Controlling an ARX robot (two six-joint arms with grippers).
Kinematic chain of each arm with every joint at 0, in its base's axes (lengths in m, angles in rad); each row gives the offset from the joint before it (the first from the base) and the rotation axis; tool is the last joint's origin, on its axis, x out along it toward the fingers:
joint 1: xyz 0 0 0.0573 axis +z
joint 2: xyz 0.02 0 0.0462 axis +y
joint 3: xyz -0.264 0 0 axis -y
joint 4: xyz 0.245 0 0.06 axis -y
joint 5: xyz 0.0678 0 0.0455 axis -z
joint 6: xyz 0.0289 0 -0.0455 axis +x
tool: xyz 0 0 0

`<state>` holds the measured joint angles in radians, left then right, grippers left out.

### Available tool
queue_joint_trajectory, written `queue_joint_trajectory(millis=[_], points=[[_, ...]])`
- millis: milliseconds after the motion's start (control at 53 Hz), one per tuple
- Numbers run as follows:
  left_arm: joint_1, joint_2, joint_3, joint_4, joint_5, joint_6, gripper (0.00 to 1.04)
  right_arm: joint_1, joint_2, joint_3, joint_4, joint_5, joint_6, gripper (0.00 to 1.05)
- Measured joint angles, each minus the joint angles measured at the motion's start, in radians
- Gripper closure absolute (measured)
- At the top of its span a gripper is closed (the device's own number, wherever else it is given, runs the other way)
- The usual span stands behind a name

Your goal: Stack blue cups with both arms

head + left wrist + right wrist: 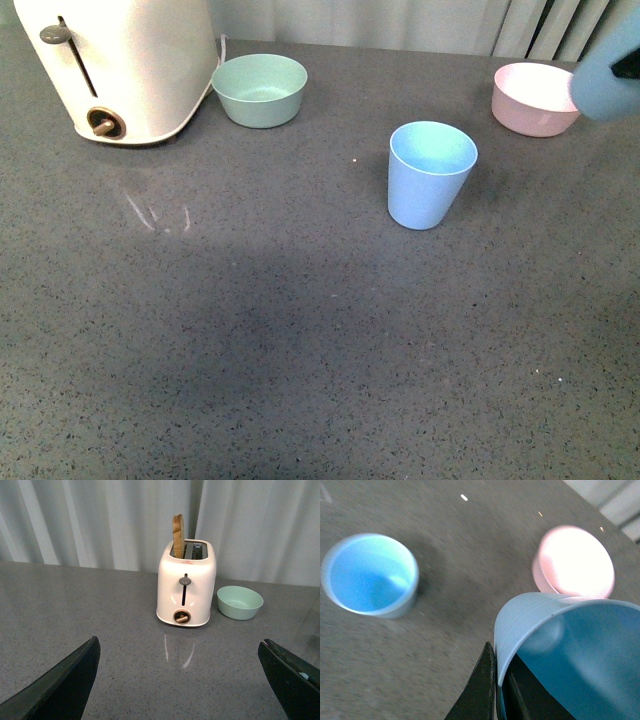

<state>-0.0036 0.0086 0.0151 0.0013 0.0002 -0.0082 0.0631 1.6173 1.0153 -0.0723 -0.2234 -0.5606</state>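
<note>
One blue cup (430,173) stands upright on the grey table, right of the middle; it also shows in the right wrist view (369,575). The second blue cup (607,78) hangs in the air at the far right edge, above the pink bowl. My right gripper (496,690) is shut on this cup's rim (520,625), one finger outside and one inside the wall. My left gripper (185,680) is open and empty, its two fingers (65,685) spread wide over bare table in front of the toaster. Neither arm shows clearly in the front view.
A white toaster (120,65) stands at the back left, with a slice in it in the left wrist view (186,582). A mint-green bowl (260,90) sits beside it. A pink bowl (533,98) sits at the back right, below the held cup.
</note>
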Motion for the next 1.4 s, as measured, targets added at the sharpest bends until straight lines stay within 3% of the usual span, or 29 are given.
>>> queue_joint_trajectory(millis=[377,868,1075,1396], points=[[0.000,0.000,0.000,0.000,0.000,0.000,0.09,0.259,0.018,0.025,-0.059,0.014,0.042,1.03],[0.000,0.000,0.000,0.000,0.000,0.000,0.09,0.306,0.141,0.077,-0.039,0.053,0.052,1.03],[0.000,0.000,0.000,0.000,0.000,0.000,0.09,0.299,0.163,0.094,-0.012,0.069,0.069,0.62],[0.000,0.000,0.000,0.000,0.000,0.000,0.09,0.226,0.059,0.064,0.098,0.026,0.154,0.16]])
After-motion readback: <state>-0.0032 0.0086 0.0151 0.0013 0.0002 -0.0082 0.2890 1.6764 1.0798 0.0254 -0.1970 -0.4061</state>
